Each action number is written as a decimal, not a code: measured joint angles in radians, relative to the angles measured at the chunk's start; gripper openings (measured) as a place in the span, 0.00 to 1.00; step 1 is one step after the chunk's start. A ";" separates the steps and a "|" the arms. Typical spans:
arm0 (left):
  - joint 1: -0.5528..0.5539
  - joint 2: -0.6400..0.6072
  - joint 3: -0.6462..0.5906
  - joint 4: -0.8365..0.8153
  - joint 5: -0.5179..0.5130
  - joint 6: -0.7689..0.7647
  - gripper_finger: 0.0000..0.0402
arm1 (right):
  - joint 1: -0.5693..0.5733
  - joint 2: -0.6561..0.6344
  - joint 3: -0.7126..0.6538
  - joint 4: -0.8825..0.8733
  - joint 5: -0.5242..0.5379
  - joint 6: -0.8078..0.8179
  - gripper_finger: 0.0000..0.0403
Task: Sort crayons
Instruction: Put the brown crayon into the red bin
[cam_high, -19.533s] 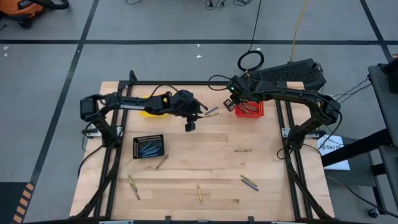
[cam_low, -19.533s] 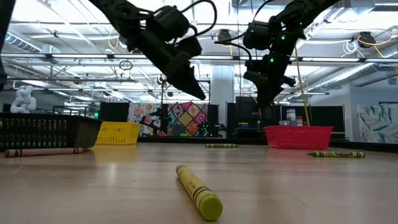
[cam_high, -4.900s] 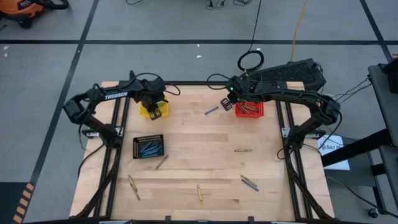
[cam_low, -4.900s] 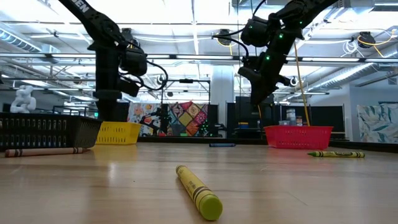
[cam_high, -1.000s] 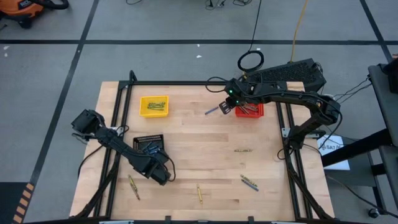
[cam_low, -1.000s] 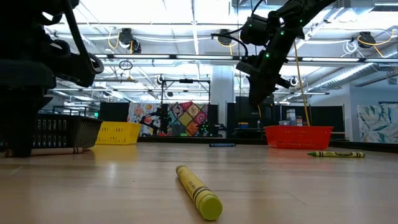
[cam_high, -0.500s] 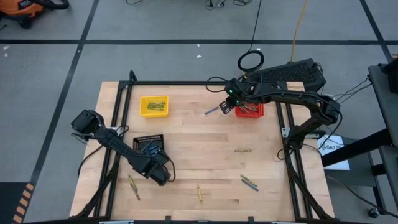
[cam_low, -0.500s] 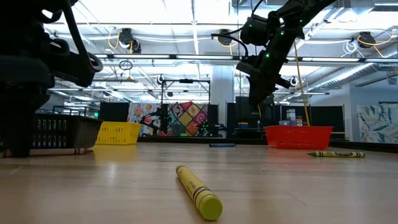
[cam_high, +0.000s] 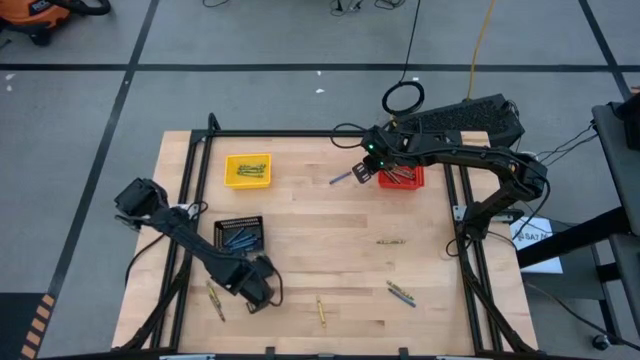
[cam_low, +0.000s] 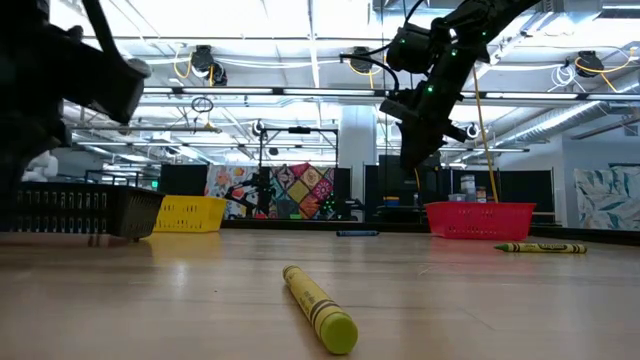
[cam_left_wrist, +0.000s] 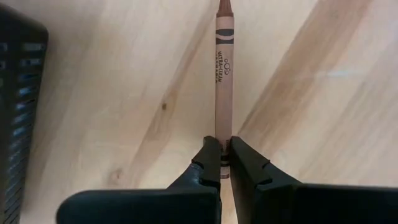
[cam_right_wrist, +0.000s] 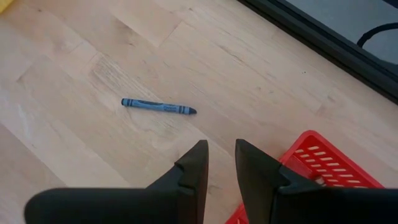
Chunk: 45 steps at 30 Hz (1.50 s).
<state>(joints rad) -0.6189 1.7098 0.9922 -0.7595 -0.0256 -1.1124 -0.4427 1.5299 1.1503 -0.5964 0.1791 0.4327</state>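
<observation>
Since the frame half a second earlier, the left gripper has shifted slightly toward the near edge of the table, and the brown crayon that lay beside the black mesh basket in the low view is no longer visible there. The right arm shows no change.

Hidden or unclear: in the high view the left gripper covers the brown crayon entirely; only the left wrist view shows it. In the low view the left arm is a dark mass cut off at the picture's edge. The contents of the red mesh basket and the yellow mesh basket are too small to count.

Left gripper: fingers drawn together and clamped on the lower end of the brown crayon, which points straight away from the wrist camera over bare wood, the black basket close alongside.

Right gripper: fingers a small gap apart, holding nothing, hovering above the table next to the red basket's corner. A blue crayon lies flat on the wood just ahead of it.

Loose crayons on the table: a yellow-green crayon nearest the low camera, another just beside the left gripper, one mid-right, and one near the front right.
</observation>
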 joint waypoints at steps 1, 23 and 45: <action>-0.001 -0.002 0.001 -0.002 -0.002 0.001 0.02 | 0.000 0.000 0.000 0.000 0.000 0.000 0.17; 0.147 -0.262 0.003 -0.005 -0.297 0.271 0.02 | 0.226 0.000 0.000 0.050 -0.341 -0.162 0.17; 0.405 -0.329 0.004 0.358 -0.395 0.761 0.02 | 0.404 0.000 0.000 0.361 -0.337 -0.417 0.17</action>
<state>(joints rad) -0.2140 1.3811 0.9958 -0.4010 -0.4205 -0.3510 -0.0389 1.5299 1.1507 -0.2354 -0.1581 0.0154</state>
